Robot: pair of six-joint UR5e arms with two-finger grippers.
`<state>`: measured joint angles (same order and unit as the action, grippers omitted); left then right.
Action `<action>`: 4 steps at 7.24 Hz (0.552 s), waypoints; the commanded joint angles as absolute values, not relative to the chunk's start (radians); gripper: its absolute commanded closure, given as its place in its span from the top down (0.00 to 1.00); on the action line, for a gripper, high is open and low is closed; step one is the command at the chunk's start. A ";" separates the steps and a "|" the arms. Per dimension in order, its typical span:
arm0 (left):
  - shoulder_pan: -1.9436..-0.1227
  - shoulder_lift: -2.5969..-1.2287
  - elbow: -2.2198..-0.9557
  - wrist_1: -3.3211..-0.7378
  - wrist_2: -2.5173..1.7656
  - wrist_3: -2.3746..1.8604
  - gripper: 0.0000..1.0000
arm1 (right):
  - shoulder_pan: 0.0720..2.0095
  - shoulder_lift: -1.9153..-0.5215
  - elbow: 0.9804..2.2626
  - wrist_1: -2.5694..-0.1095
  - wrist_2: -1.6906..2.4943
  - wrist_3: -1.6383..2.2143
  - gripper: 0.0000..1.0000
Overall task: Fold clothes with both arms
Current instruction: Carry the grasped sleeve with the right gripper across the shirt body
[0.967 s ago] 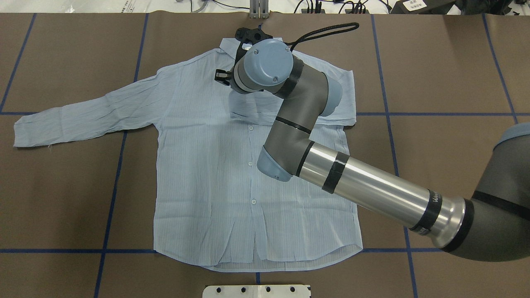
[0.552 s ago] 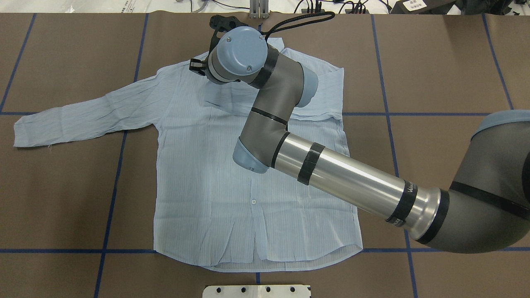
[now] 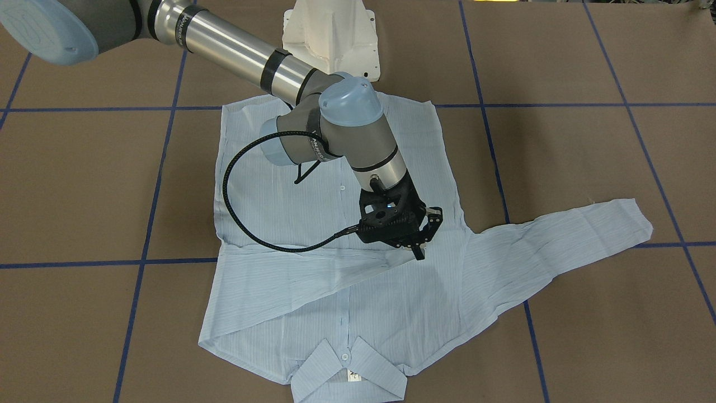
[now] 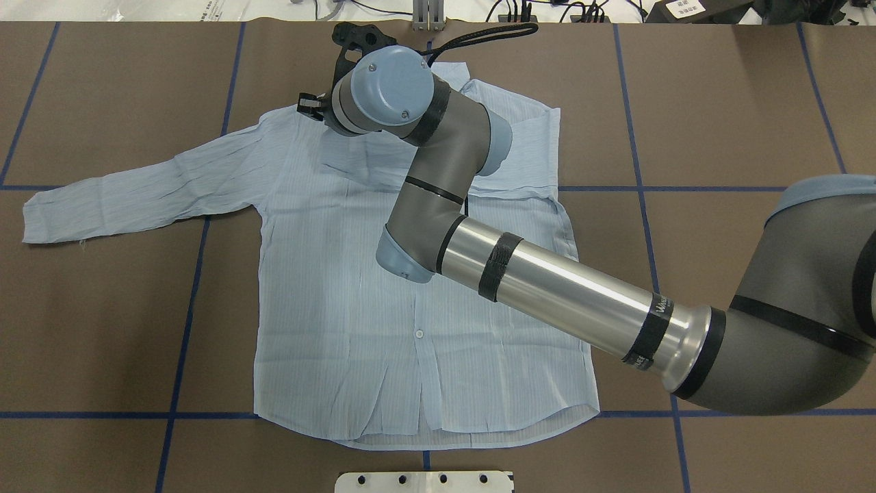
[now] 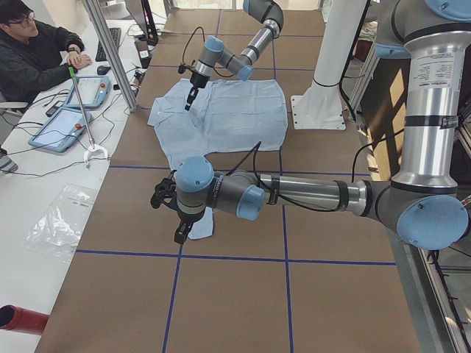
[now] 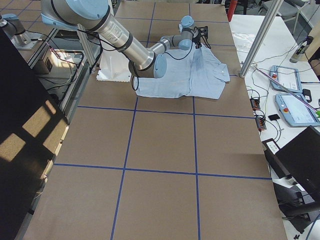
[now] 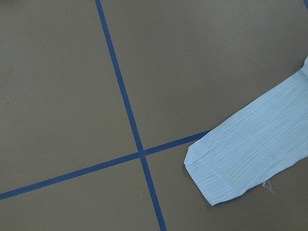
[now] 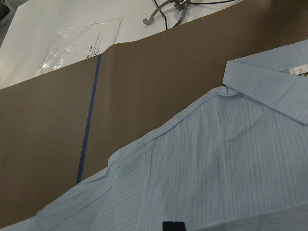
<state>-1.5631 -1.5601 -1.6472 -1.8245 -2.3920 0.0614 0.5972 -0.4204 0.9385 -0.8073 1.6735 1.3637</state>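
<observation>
The shirt (image 4: 342, 274) is looking light blue with thin stripes and tiny white buttons (image 4: 419, 333). The counter (image 4: 718, 103) is showing brown — with dark blue lines (image 4: 185, 322). The arm (image 4: 561, 301) is shining grey and silver — its tool (image 3: 417, 243) is black.

Shirt (image 4: 342, 287) flat on table (image 4: 718, 103); right claw (image 3: 419, 246) over chest; left sleeve outstretched.

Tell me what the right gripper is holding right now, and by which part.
The right gripper seems to pinch the folded-over sleeve of the light-blue striped button-up shirt at its end, over the chest; the contact itself is hard to see.
</observation>
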 commanded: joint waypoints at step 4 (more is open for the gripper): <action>-1.562 -1.563 -1.638 -1.825 -2.391 0.060 1.00 | 0.597 -0.411 0.928 -0.779 1.672 1.364 0.02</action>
